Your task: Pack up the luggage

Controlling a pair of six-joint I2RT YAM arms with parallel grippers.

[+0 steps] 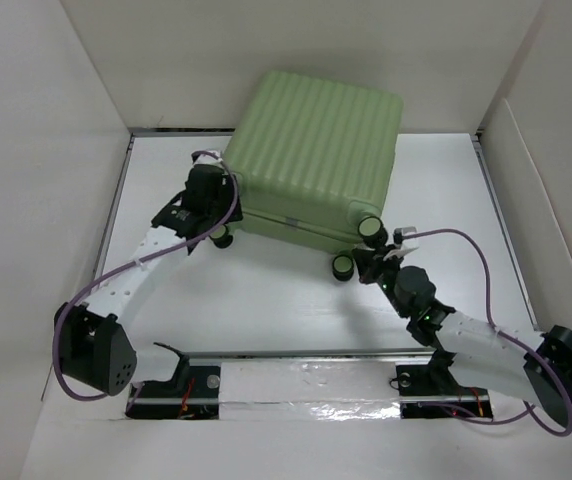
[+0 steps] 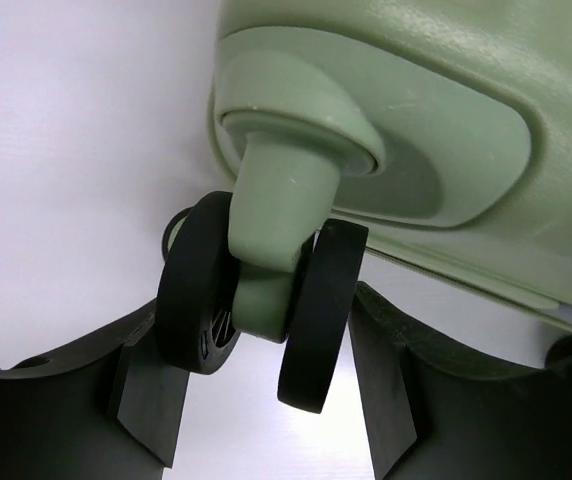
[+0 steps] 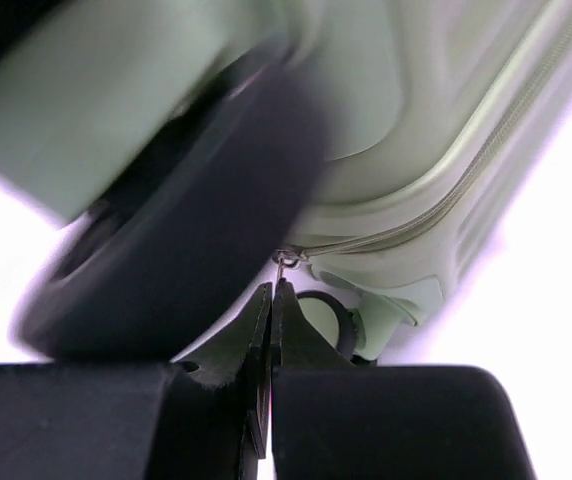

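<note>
Clamping luggage wheel, left fingers.

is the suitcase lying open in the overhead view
No, the luggage is closed, with its ribbed green shell facing up and none of the inside showing.

white tabletop, plain and matte. white panels box it in: left wall, back wall, right wall. glossy wrinkled tape strip runs along the near edge, with a thin dark rail just behind it.
</note>
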